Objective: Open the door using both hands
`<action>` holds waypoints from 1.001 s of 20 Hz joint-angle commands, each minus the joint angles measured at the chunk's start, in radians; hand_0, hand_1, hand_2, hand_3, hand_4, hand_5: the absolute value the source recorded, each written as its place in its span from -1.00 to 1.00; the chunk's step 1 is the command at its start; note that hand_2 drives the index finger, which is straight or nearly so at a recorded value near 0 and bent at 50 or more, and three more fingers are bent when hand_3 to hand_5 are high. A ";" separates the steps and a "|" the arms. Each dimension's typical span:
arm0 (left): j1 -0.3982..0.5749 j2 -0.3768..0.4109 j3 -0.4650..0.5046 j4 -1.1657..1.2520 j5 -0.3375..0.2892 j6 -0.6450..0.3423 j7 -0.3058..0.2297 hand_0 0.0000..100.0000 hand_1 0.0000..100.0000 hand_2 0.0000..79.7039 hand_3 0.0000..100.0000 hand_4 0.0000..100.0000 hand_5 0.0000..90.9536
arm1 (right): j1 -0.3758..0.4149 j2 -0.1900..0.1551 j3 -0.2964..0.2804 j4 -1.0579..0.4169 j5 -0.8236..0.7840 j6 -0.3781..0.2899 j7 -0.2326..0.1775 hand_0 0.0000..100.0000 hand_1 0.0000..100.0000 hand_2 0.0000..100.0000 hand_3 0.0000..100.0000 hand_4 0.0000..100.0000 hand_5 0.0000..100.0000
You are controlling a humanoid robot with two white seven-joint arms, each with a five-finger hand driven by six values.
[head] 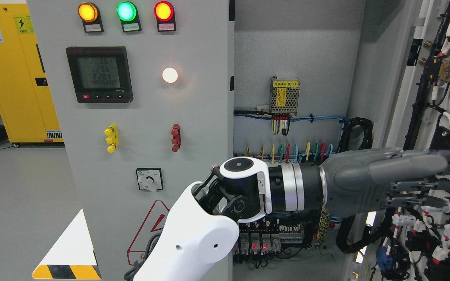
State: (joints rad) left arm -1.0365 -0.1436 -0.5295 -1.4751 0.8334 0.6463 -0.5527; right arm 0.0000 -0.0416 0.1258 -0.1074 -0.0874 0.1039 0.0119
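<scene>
The left hand (400, 175), nearest me, reaches across the cabinet's mouth with fingers stretched flat and holding nothing, seemingly to press outward on the right door (440, 117), already swung wide at the cabinet's right edge, while the left door (139, 97) with 4 lamps stands shut.

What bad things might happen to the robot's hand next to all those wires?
The left hand reaches with straight fingers toward the open right door, whose inside is thick with wires; a finger might snag one. The indicator lamps are lit, so the cabinet seems powered, and touching the terminals under the wrist could be risky.
</scene>
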 commanded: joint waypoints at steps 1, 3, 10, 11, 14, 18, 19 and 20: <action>0.297 0.102 0.080 -0.250 -0.135 -0.026 0.011 -0.76 0.11 -1.00 -1.00 -1.00 -1.00 | -0.025 0.000 0.000 0.000 0.000 0.000 0.000 -1.00 0.00 -0.92 -1.00 -1.00 -1.00; 0.413 0.123 0.080 -0.261 -0.171 -0.052 0.029 -0.76 0.11 -1.00 -1.00 -1.00 -1.00 | -0.023 0.000 0.000 0.001 0.000 0.000 0.000 -1.00 0.00 -0.92 -1.00 -1.00 -1.00; 0.719 0.401 0.046 -0.257 -0.269 -0.299 0.059 -0.76 0.11 -1.00 -1.00 -1.00 -1.00 | -0.023 0.000 -0.002 0.002 0.000 0.000 0.000 -1.00 0.00 -0.92 -1.00 -1.00 -1.00; 0.775 0.442 0.045 -0.254 -0.292 -0.338 0.060 -0.76 0.11 -1.00 -1.00 -1.00 -1.00 | -0.023 0.000 0.000 0.002 0.000 0.000 0.000 -1.00 0.00 -0.92 -1.00 -1.00 -1.00; 0.949 0.521 0.033 -0.219 -0.374 -0.483 0.063 -0.76 0.11 -1.00 -1.00 -1.00 -1.00 | -0.023 0.000 0.000 0.002 0.000 0.000 0.000 -1.00 0.00 -0.92 -1.00 -1.00 -1.00; 1.108 0.533 0.023 -0.044 -0.436 -0.675 0.063 -0.76 0.11 -1.00 -1.00 -1.00 -1.00 | -0.023 0.000 -0.002 0.002 0.000 0.000 0.000 -1.00 0.00 -0.92 -1.00 -1.00 -1.00; 1.136 0.527 0.022 0.028 -0.445 -0.715 0.063 -0.76 0.11 -1.00 -1.00 -1.00 -1.00 | -0.023 0.000 -0.002 0.002 0.000 0.000 0.000 -1.00 0.00 -0.92 -1.00 -1.00 -1.00; 1.151 0.523 0.023 0.098 -0.445 -0.743 0.063 -0.76 0.11 -1.00 -1.00 -1.00 -1.00 | -0.023 0.000 -0.002 0.002 0.000 0.000 0.000 -1.00 0.00 -0.92 -1.00 -1.00 -1.00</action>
State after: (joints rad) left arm -0.0892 0.2230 -0.4964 -1.6068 0.4621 0.0056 -0.4898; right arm 0.0000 -0.0414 0.1250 -0.1062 -0.0874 0.1040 0.0122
